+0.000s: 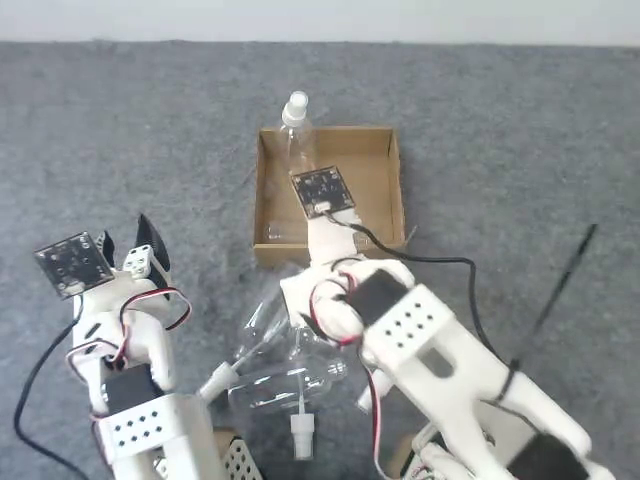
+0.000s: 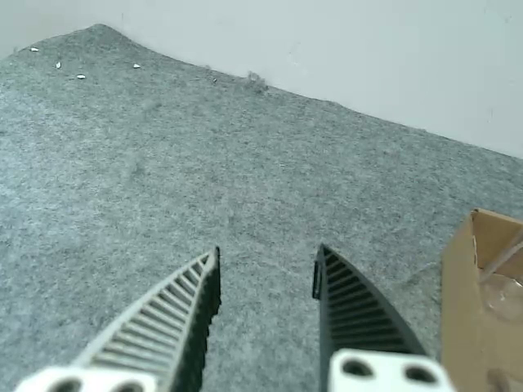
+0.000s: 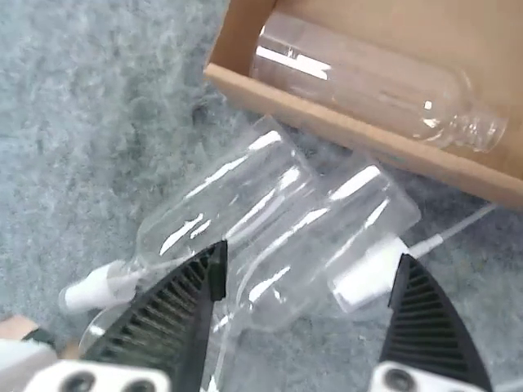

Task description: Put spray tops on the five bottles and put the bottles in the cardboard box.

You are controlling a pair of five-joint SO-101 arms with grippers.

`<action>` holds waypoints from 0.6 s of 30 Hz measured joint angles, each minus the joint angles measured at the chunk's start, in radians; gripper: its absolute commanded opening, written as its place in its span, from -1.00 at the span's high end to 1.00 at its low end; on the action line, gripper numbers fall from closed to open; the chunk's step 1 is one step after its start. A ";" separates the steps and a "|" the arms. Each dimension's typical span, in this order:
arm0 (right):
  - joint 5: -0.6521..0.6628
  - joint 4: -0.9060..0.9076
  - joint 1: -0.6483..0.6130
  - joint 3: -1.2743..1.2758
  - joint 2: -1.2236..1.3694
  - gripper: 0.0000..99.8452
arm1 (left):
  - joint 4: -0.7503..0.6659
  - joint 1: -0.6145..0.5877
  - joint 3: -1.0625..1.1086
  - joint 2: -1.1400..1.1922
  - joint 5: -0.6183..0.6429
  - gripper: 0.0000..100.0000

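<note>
1. Closing the right pincer [image 3: 310, 260] from where it hangs could catch two clear bottles at once. The middle bottle [image 3: 327, 237] and the neighbour bottle [image 3: 221, 204] lie on their sides, touching, both between the spread jaws.
2. Both are round and slick, so either would likely roll or squirt out of an off-centre pinch, towards the wall of the cardboard box [image 3: 343, 129] just beside them.
3. A white spray top [image 3: 364, 286] with a thin tube lies against the middle bottle, and a careless squeeze might bend that tube. Whether it sits on a neck I cannot tell.
4. The boxed bottle [image 3: 359, 77] lies inside with a bare threaded neck, so the task could end with one bottle untopped. A capped bottle [image 1: 297, 130] is at the box's far wall.
5. The right pincer is spread wide, pinching nothing, directly above the two bottles on the grey surface [image 2: 163, 163], near the box's near wall.
6. The left pincer [image 2: 267, 255] is also spread and holds nothing, well apart from the bottles.
</note>
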 measured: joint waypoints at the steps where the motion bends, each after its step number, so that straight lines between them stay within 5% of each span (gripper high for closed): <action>1: 0.000 -0.023 0.008 0.000 0.020 0.48 | 0.000 0.000 0.000 0.000 0.000 0.65; 18: -0.006 -0.209 0.166 -0.005 0.359 0.49 | 0.000 0.000 0.000 0.000 0.000 0.65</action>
